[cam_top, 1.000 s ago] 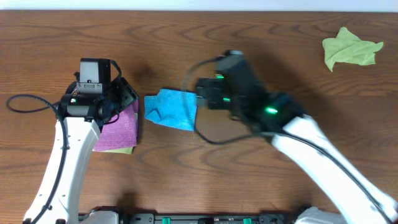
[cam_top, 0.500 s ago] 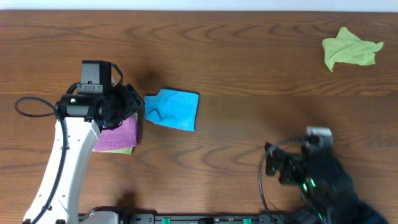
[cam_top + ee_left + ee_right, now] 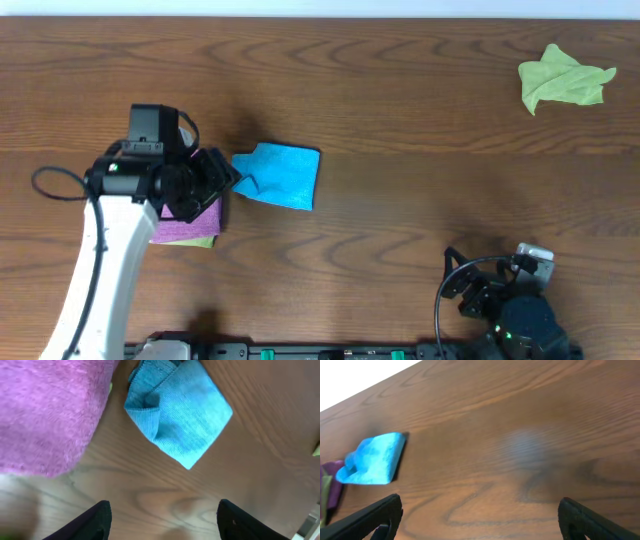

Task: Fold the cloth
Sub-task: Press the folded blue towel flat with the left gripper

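Lying folded on the wooden table (image 3: 400, 100), the sky-blue cloth (image 3: 278, 176) was seen just beside the purple cloth (image 3: 195, 212), one corner bunched up. The left gripper (image 3: 162, 515) was held close by over bare wood, fingers spread wide, nothing between them. The right gripper (image 3: 480, 515) was seen well apart near the front edge, fingers likewise parted. A yellow-green cloth (image 3: 563, 78) was spotted crumpled at the far right.

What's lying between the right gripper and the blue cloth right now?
Only bare wooden table; the right wrist view shows nothing between the right gripper and the blue cloth.
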